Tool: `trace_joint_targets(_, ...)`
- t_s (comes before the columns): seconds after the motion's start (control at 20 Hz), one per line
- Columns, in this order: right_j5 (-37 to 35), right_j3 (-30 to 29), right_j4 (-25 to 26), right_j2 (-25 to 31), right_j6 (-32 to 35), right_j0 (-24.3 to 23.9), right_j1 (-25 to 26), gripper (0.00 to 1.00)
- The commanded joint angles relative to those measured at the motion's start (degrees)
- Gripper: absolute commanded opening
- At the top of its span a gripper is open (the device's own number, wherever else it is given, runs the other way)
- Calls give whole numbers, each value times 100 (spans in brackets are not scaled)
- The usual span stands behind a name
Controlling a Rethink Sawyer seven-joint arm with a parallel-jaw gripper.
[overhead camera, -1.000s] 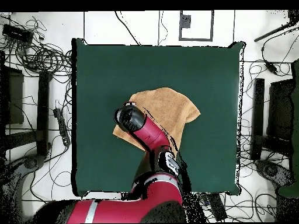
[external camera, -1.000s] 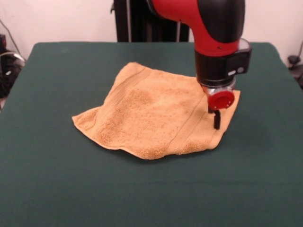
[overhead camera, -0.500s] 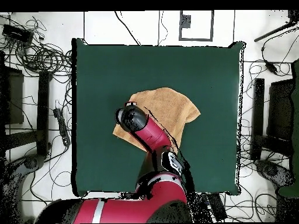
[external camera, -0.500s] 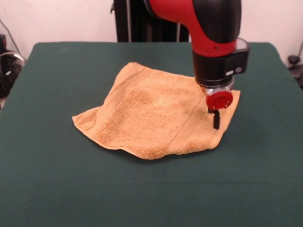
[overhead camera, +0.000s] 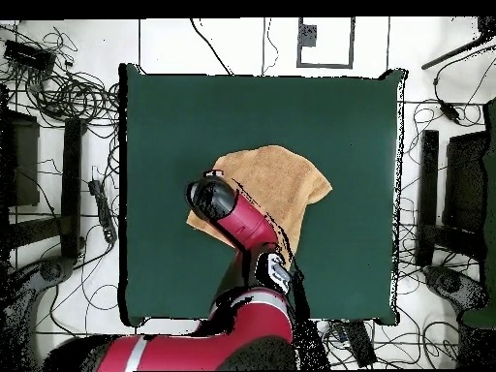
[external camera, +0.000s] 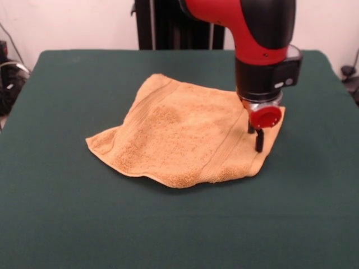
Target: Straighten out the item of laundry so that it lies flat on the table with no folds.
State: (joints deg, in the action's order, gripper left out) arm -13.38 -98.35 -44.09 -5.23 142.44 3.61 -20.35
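A: Lying near the middle of the table [external camera: 61, 224], the towel [external camera: 179, 134], turned diamond-wise to the table's edges. Looking like looped terry in mustard orange, with a flat woven band running beside each hemmed end.

B: Showing relief in the front view only: a thick doubled edge bulging along the side toward the table's front edge, a shallow dip in the middle, one corner lifting slightly.

A: Flattening to a plain orange patch [overhead camera: 281, 174] in the overhead view, the red and black arm covering one corner and hiding the gripper entirely.

B: Hanging over the towel's corner at the picture's right in the front view, the gripper [external camera: 258, 141], dark tips down at the cloth. Open, not gripping.

A: Plain dark green cloth covering the table.
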Motion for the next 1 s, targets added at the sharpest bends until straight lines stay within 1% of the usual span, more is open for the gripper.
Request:
trace_joint_targets(0.05,-199,5,-404,253,1608,397,545,100)
trace_joint_targets(0.2,-250,63,-408,85,1605,500,579,100)
trace_joint_targets(0.25,-223,6,-424,188,1560,431,545,100)
trace_joint_targets(0.3,-333,83,-457,48,1685,557,590,100)
trace_joint_targets(0.4,-263,140,-477,-51,1693,638,628,100)
trace_joint_targets(0.6,-244,97,-508,9,1618,587,606,100)
trace_joint_targets(0.65,-256,92,-530,9,1597,587,603,0)
trace_joint_targets(1.0,-244,58,-537,-2,1557,568,586,0)
